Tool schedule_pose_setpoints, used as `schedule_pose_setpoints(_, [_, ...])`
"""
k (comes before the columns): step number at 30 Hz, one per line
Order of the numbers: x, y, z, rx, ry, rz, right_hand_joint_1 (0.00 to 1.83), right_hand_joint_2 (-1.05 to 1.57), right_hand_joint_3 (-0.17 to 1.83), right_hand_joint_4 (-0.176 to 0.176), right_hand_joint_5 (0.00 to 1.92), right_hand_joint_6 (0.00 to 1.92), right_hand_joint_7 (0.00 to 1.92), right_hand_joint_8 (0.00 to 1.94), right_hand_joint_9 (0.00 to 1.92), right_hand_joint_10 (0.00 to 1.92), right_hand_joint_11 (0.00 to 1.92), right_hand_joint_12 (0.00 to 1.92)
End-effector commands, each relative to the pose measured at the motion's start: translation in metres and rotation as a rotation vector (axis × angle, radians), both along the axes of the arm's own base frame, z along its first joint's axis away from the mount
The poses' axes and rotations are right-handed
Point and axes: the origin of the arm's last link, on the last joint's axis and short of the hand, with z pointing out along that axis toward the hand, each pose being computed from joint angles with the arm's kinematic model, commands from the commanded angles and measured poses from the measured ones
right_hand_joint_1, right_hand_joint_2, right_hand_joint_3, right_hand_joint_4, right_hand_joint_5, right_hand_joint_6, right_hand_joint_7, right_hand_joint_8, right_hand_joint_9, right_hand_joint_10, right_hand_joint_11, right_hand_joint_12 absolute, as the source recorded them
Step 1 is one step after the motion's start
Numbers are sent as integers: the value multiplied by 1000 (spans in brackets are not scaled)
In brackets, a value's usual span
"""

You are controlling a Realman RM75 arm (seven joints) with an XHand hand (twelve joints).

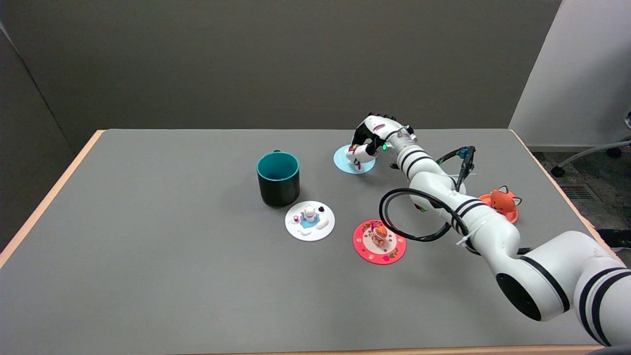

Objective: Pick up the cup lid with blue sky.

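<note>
Sky-blue cup lid (343,160) is the target, far back right of centre, but start near: red lid (379,242) with its cat figure, white lid (309,221) beside it, teal mug (278,177) behind, orange fox lid (500,203) off right; right hand (370,140) sits over the blue lid, fingers curled around its white figure

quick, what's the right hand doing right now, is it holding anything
Right hand: fingers curled down around the figurine on the light blue cup lid, which lies on the table. Whether the grip has closed cannot be told.
</note>
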Motion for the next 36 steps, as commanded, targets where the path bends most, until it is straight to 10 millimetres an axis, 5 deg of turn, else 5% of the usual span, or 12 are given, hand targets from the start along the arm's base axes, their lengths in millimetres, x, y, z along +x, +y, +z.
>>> schedule_pose_setpoints(1, [-4, 2, 2, -2, 12, -7, 1074, 1082, 203, -72, 857, 1179, 672, 731, 371, 810, 355, 583])
schedule_pose_setpoints(13, [-6, 5, 3, -5, 0, -8, 1076, 1089, 202, -85, 844, 1196, 694, 764, 369, 863, 358, 603])
schedule_pose_setpoints(23, [4, 5, -4, 18, -2, 27, 1059, 1108, 213, -88, 809, 1249, 793, 864, 416, 1074, 339, 920])
schedule_pose_setpoints(24, [5, 5, -5, 22, -1, 31, 1075, 1115, 197, -84, 809, 1232, 807, 928, 414, 1110, 332, 962])
schedule_pose_setpoints(25, [7, 6, -6, 27, 0, 37, 1188, 1144, 112, -42, 821, 1103, 841, 1371, 374, 1246, 306, 1099])
schedule_pose_setpoints(26, [9, 7, -7, 31, 1, 43, 1189, 1148, 104, -42, 819, 1106, 841, 1371, 375, 1244, 305, 1112])
schedule_pose_setpoints(36, [30, 10, -18, 76, -1, 110, 1205, 1131, 132, -97, 803, 1096, 880, 1353, 373, 1383, 278, 1333])
